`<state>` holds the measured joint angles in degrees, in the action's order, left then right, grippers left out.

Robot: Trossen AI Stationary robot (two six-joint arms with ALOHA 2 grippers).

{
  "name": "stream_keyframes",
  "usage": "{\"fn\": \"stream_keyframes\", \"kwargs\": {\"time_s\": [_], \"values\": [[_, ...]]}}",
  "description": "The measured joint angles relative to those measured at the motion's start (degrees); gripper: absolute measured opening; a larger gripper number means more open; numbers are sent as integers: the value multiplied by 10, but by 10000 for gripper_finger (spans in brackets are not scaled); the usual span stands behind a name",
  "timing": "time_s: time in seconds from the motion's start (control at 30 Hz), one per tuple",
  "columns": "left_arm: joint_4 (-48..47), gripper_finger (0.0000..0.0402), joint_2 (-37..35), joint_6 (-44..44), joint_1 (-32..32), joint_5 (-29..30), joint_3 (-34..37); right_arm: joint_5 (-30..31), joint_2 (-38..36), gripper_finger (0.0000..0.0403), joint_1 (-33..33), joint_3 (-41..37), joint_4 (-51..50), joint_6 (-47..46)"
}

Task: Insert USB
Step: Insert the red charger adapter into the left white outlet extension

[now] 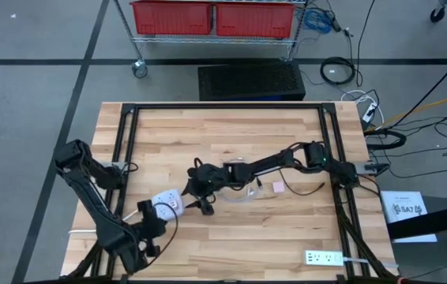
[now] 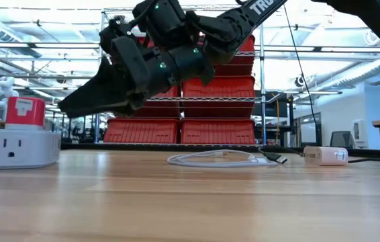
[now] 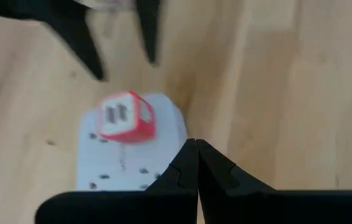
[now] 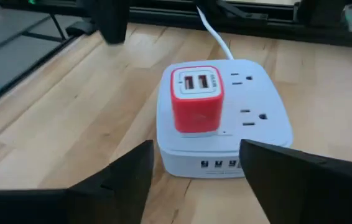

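While the left claw (image 3: 196, 163) sits shut, the wide-open, empty right claw (image 4: 196, 163) faces the red charger (image 4: 196, 99) on the power strip (image 4: 250, 134).

Two matte-black jointed arms, green indicator lights and white lettering on the right one (image 2: 176, 47).

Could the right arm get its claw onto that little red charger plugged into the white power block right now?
Probably yes. The right gripper is open and empty, facing the red charger, which stands upright on the white power block with nothing between them. The shut left gripper sits close by, on the block's other side.
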<state>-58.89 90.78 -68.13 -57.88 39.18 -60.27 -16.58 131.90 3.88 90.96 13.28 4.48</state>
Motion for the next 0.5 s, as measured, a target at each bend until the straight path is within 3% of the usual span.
{"fn": "stream_keyframes", "kwargs": {"time_s": [0.13, 0.33, 0.5], "values": [[-32, 0, -8, -100, -17, 48, 15, 17, 0, 145, 12, 0, 17, 13], [-3, 0, -7, -209, -26, 36, 83, 26, 0, 15, 28, 1, 63, 48], [35, 0, -7, -227, -16, 18, 130, 47, -1, 12, 27, 13, 75, 55]]}}
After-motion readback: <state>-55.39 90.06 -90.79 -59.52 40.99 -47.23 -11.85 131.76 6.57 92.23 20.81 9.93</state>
